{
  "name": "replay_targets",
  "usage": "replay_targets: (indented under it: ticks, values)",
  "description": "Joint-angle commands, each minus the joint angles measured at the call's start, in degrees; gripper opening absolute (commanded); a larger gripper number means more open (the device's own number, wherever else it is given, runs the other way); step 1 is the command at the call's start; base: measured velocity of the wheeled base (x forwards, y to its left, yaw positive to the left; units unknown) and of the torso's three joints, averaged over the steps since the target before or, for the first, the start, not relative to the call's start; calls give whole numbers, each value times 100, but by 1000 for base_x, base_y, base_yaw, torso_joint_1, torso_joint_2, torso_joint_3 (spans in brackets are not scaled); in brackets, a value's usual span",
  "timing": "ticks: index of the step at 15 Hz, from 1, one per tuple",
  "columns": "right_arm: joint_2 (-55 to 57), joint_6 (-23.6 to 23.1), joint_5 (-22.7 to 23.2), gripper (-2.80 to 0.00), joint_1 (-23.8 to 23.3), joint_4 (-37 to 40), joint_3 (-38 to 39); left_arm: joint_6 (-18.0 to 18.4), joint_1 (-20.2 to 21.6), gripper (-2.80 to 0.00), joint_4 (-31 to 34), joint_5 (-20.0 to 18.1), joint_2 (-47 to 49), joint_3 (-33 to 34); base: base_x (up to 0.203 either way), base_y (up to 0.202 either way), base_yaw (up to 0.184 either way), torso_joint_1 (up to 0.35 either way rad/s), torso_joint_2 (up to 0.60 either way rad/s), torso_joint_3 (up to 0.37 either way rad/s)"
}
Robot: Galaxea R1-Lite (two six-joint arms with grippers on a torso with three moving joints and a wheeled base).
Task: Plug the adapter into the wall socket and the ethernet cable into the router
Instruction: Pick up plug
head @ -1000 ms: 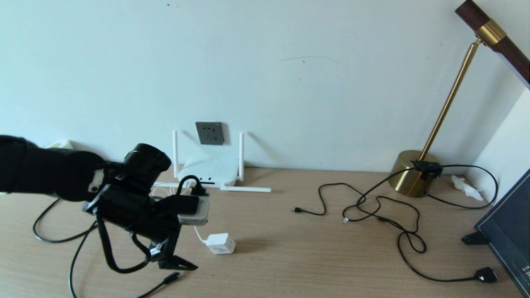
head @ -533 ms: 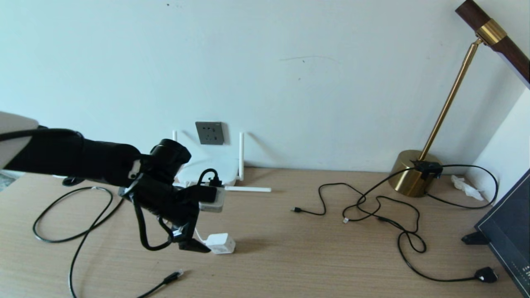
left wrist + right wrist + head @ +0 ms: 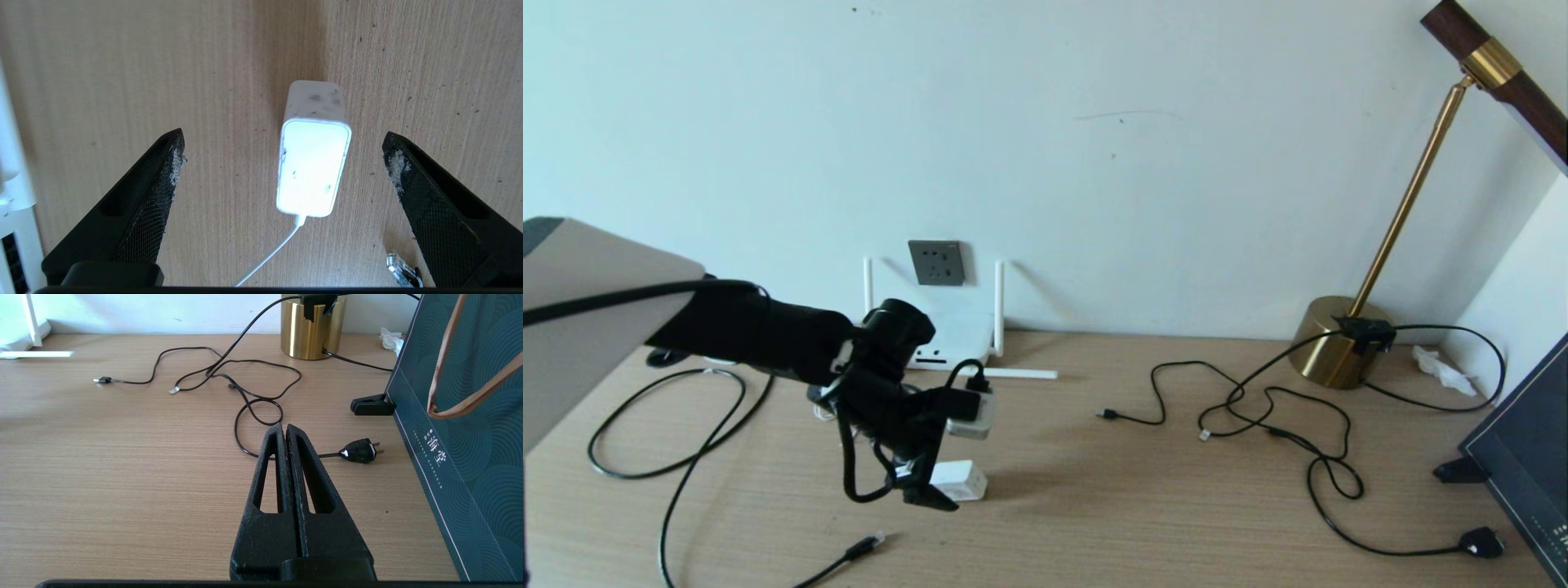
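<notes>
Over the desk's left half, left gripper [image 3: 931,490] hangs above the adapter [image 3: 960,480], fingers spread wide and empty. Left wrist view shows what the head view hides: adapter [image 3: 314,169] lies flat between both fingertips [image 3: 173,161], touching neither, white cord trailing, ethernet cable [image 3: 845,555] clear plug tip [image 3: 402,269] just beside. Wall socket [image 3: 937,262] is bare, router [image 3: 939,335] below it at the desk's back edge. Right gripper [image 3: 286,435], seen only in its wrist view, is parked closed near a black plug [image 3: 359,451].

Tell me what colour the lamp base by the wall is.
Shiny brass-gold; the lamp base shows best in the right wrist view.
</notes>
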Motion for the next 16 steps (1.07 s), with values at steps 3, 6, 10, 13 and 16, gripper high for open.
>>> replay_targets:
  ticks: [3, 6, 10, 13, 16]
  values:
    - [0, 9, -1, -280, 0, -2, 0, 192, -82, 0, 7, 151, 174, 7, 0, 0, 0, 0, 0, 0]
    - [8, 9, -1, -280, 0, -2, 0, 210, -86, 0, 12, 151, 174, 24, 0, 0, 0, 0, 0, 0]
    - [9, 9, -1, -280, 0, -2, 0, 263, -126, 0, 16, 274, 174, 24, 0, 0, 0, 0, 0, 0]
    - [9, 9, -1, -280, 0, -2, 0, 263, -178, 0, 69, 283, 174, 42, 0, 0, 0, 0, 0, 0]
    - [9, 9, -1, -280, 0, -2, 0, 263, -187, 0, 84, 283, 174, 34, 0, 0, 0, 0, 0, 0]
